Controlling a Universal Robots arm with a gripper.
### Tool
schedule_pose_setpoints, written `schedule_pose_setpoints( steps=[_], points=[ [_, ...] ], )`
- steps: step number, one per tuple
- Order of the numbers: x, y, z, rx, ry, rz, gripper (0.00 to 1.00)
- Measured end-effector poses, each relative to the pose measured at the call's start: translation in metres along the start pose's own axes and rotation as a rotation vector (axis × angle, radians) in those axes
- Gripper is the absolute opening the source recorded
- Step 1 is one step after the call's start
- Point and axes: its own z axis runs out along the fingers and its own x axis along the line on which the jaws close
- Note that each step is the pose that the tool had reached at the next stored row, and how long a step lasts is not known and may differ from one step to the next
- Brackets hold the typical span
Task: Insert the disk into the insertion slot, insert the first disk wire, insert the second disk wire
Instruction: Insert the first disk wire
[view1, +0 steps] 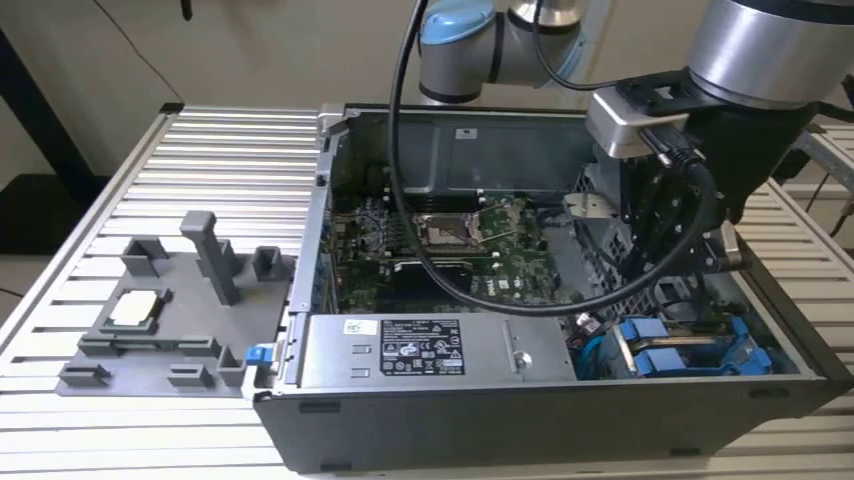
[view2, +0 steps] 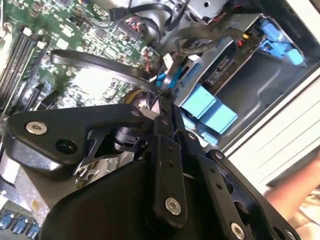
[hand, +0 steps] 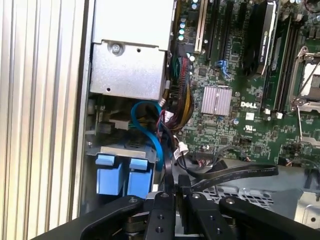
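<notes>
The disk (view2: 225, 70) lies in the insertion slot (view2: 245, 80) at the case's corner, grey with a pale label. Its blue carrier (view2: 207, 107) shows at the end, also seen as blue tabs (hand: 122, 175) and in the exterior view (view1: 654, 350). My gripper (view2: 167, 97) hangs inside the case just beside the carrier. Its thin black fingers (hand: 170, 172) stand close together, pinched on a flat black wire. A blue wire loops up from the bay beside the fingers.
The motherboard (view1: 454, 240) fills the case's middle and the power supply (view1: 414, 350) sits along its front. A perforated grey cage (hand: 245, 195) is close to the fingers. A grey fixture (view1: 160, 300) stands on the exterior view's left. A person's hand (view2: 300, 200) is outside the case wall.
</notes>
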Motion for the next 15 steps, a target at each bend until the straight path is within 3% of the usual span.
schedule_pose_setpoints(
  steps=[4, 6, 8, 9, 11, 15],
  points=[
    [0.0017, -0.0089, 0.0016, -0.0009, 0.0079, 0.000, 0.15],
    [0.0017, -0.0093, 0.0016, -0.0008, 0.0079, 0.000, 0.15],
    [0.0018, -0.0093, 0.0009, 0.0002, 0.0001, 0.000, 0.15],
    [0.0018, -0.0093, 0.0004, 0.0018, -0.0085, 0.001, 0.15],
    [0.0017, -0.0090, 0.0001, 0.0054, -0.0357, 0.000, 0.15],
    [0.0016, -0.0077, 0.0001, 0.0132, -0.1049, -0.007, 0.17]
  ],
)
